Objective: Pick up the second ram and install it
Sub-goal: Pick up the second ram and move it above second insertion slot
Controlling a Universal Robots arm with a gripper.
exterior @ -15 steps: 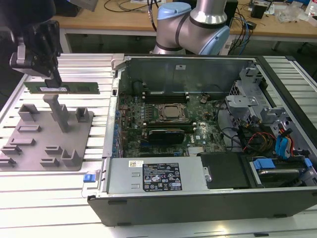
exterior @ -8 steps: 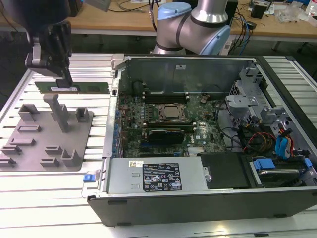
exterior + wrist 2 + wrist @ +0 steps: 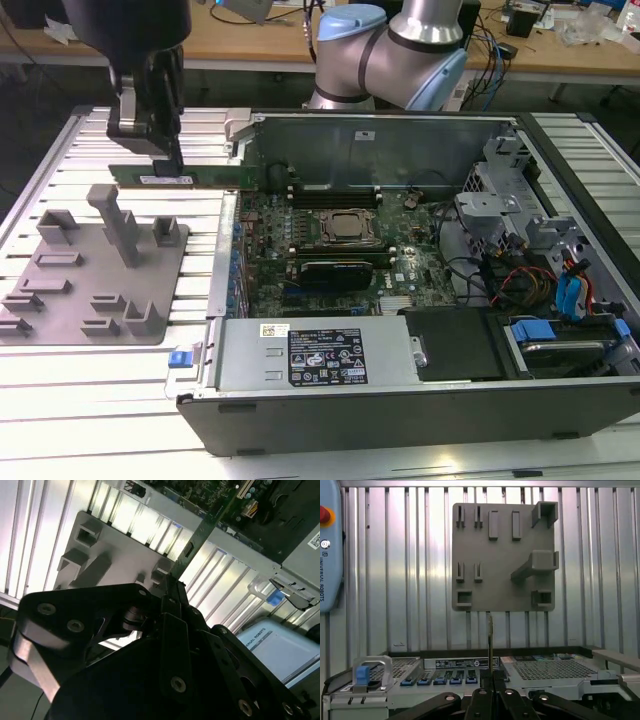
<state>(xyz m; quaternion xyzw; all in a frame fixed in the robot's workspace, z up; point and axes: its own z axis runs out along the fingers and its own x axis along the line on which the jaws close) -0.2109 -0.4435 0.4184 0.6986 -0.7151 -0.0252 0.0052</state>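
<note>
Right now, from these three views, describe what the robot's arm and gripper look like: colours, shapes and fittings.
The arm is built of rounded silver-grey segments with pale blue joint caps. The gripper is black; in both wrist views it shows flat linkage bars joined by round silver screws, narrowing to slim fingers.

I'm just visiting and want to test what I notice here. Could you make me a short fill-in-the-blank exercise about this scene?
1. The gripper is ____ on the second ram.
2. The second ram's colour is ____.
3. The grey tray lies on the exterior view's ____ of the computer case.
4. The computer case stands ____, its motherboard showing.

Missing words: shut, green, left, open.
</note>
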